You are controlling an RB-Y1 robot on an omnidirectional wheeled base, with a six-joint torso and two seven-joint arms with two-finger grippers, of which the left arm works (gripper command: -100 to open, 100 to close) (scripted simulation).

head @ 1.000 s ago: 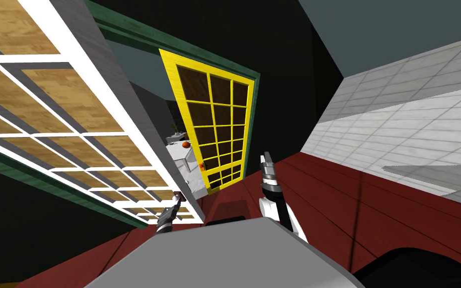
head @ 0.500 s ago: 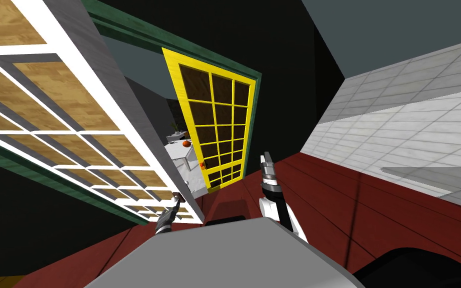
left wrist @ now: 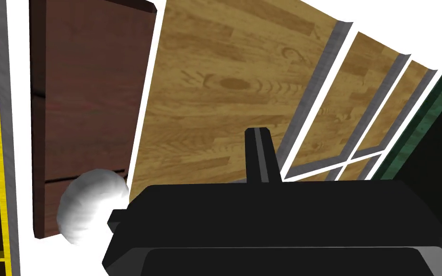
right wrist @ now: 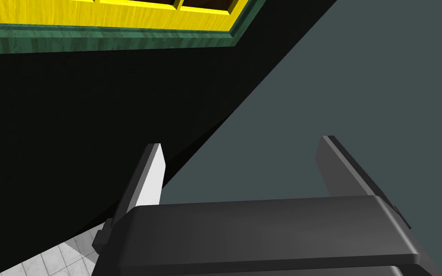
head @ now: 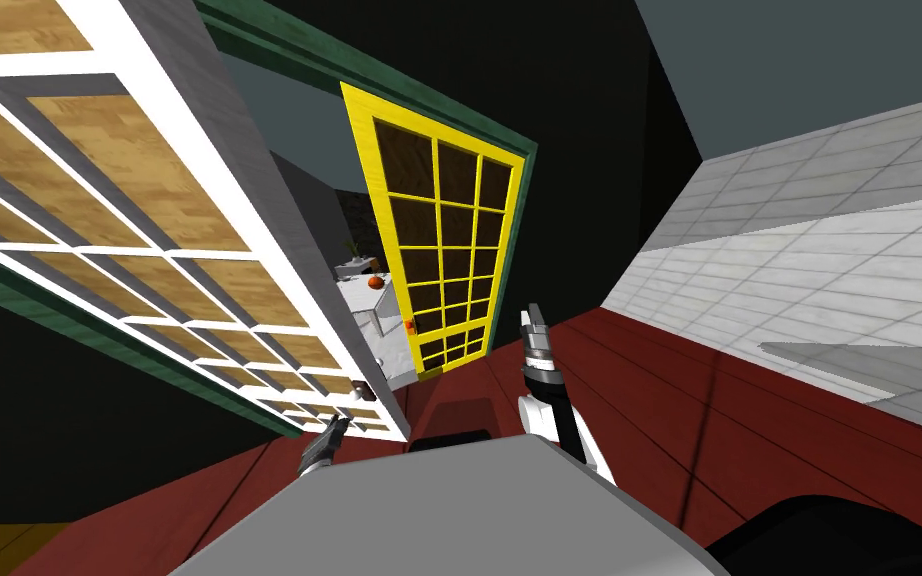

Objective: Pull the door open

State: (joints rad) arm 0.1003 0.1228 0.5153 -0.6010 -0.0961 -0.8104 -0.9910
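Door [head: 149,200], white-framed with wood panes, stands swung out on robot's left; its round white knob [left wrist: 90,203] lies just beside left gripper [left wrist: 258,134], fingers closed together, empty; right gripper [right wrist: 244,148] spread, farther off.

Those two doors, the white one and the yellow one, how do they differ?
The white door has light wood panels; the yellow door has dark ones. The white door carries a round white knob; the yellow door a small orange handle. Both are gridded into many small panels.
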